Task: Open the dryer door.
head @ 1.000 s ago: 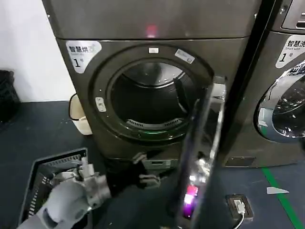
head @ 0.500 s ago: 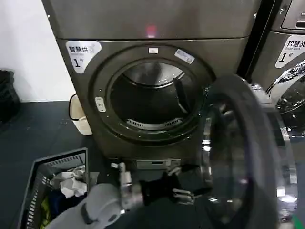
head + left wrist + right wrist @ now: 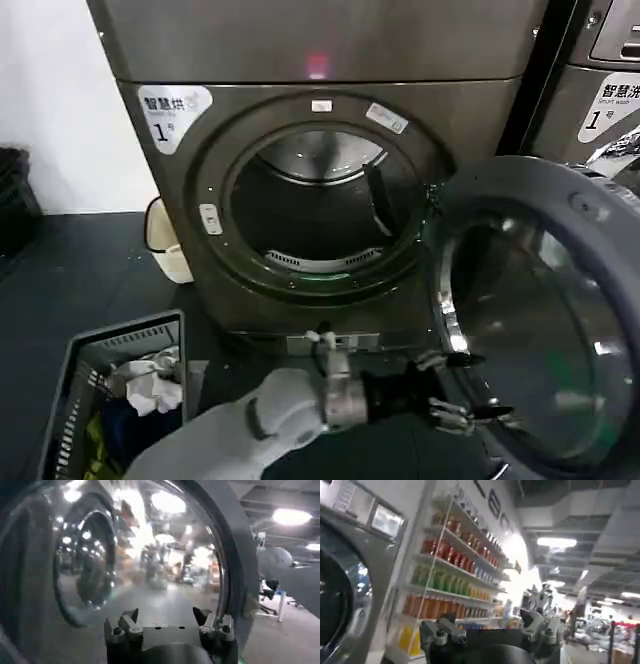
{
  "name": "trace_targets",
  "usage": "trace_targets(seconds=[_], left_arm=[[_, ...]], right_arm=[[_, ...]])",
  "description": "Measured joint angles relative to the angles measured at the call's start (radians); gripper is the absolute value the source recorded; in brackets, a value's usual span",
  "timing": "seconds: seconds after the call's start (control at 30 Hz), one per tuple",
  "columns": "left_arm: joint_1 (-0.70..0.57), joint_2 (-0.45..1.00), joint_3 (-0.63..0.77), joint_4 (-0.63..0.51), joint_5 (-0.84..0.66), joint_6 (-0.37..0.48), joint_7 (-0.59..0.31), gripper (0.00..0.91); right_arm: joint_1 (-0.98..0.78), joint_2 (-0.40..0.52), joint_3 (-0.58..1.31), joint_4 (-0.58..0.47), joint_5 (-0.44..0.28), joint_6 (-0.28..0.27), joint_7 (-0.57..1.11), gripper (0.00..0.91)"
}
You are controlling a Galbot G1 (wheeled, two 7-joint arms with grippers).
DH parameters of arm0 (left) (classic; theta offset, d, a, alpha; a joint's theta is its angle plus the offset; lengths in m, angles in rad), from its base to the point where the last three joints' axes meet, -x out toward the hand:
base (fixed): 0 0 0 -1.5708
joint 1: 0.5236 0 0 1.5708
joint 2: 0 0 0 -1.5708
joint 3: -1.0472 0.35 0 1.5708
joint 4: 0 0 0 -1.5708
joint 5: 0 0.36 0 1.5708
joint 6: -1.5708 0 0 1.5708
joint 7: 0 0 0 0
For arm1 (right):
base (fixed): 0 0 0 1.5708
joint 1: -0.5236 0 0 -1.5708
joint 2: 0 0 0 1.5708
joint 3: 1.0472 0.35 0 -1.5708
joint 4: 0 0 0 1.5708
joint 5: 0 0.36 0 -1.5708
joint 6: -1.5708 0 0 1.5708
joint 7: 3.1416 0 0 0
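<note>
The dryer door stands swung wide open to the right of the drum opening, its grey plastic inner face and domed glass turned towards me. My left gripper is low at the door's inner side, open, its fingers spread close to the glass; I cannot tell whether they touch it. In the left wrist view the domed glass of the dryer door looms just ahead of the open left gripper, with nothing between its fingers. The right gripper is open and empty, facing shelves of bottles.
A grey laundry basket with clothes sits on the dark floor at the lower left. A cream bin stands beside the dryer's left corner. The neighbouring machine is right behind the open door.
The door has swung from nearly edge-on to wide open towards the right. My left arm has moved right across the floor area, following the door's lower edge.
</note>
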Motion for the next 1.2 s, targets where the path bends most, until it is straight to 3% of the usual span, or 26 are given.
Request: trace_targets(seconds=[0.47, 0.87, 1.2], left_arm=[[-0.222, -0.180, 0.169, 0.227, -0.028, -0.072, -0.044, 0.907], [-0.289, -0.350, 0.171, 0.415, 0.060, -0.118, -0.146, 0.907], [-0.299, -0.377, 0.174, 0.456, 0.112, -0.150, -0.234, 0.907]], right_arm=[[-0.032, -0.007, 0.049, -0.021, 0.005, 0.020, -0.038, 0.907], [-0.034, -0.003, 0.059, -0.012, 0.008, 0.024, -0.043, 0.907], [-0.036, -0.004, 0.064, -0.017, 0.016, 0.028, -0.044, 0.907]])
